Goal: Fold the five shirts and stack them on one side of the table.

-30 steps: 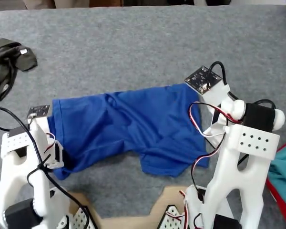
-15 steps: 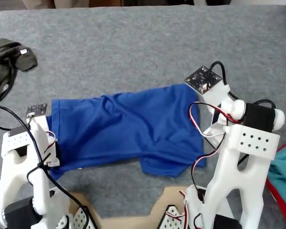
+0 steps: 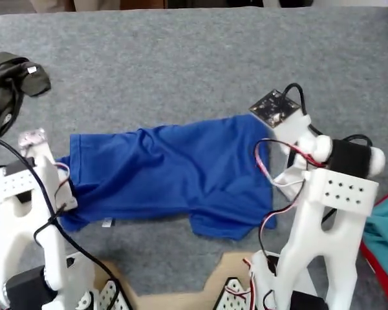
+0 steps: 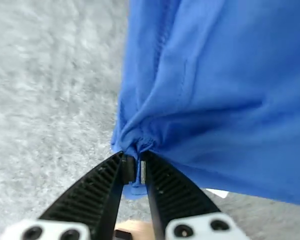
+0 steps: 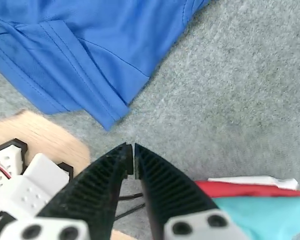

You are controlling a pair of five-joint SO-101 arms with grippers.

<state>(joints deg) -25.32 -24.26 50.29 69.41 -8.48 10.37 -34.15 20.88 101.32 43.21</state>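
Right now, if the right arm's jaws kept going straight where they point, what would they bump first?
Probably the bare grey table cover, just before the edge of the blue shirt; depth is unclear, though.

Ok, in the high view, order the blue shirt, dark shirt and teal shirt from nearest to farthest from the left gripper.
1. The blue shirt, pinched in the left gripper.
2. The dark shirt, far left edge.
3. The teal shirt, right edge.
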